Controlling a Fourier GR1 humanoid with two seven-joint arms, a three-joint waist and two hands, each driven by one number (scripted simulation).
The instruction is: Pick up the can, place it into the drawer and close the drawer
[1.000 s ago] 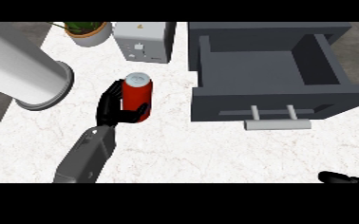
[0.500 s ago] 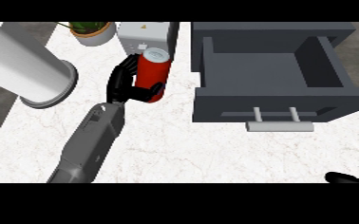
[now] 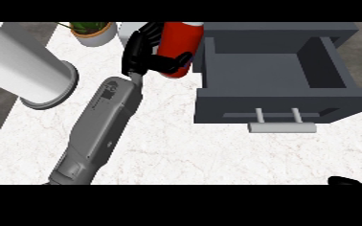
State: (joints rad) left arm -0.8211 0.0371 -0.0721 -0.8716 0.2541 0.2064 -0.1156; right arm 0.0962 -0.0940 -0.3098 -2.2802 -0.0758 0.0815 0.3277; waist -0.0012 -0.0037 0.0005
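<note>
A red can (image 3: 176, 43) is held off the counter at the top centre, just left of the open grey drawer (image 3: 268, 76). My left hand (image 3: 141, 57) is curled round the can from its left side, with the thumb across its lower part. The can's top reaches the upper edge of the view. The drawer is pulled out, its inside bare, with a pale handle (image 3: 280, 126) at its front. Only a black tip of my right hand (image 3: 344, 181) shows at the bottom right corner.
A large white cylinder (image 3: 32, 72) stands at the left. A potted plant (image 3: 92, 30) stands at the back left. A white object behind the can is mostly hidden by my hand. White marbled counter (image 3: 184, 148) spreads in front of the drawer.
My left arm has lifted the can higher and carried it right, towards the drawer's left wall. The right hand has stayed at the bottom right corner.
</note>
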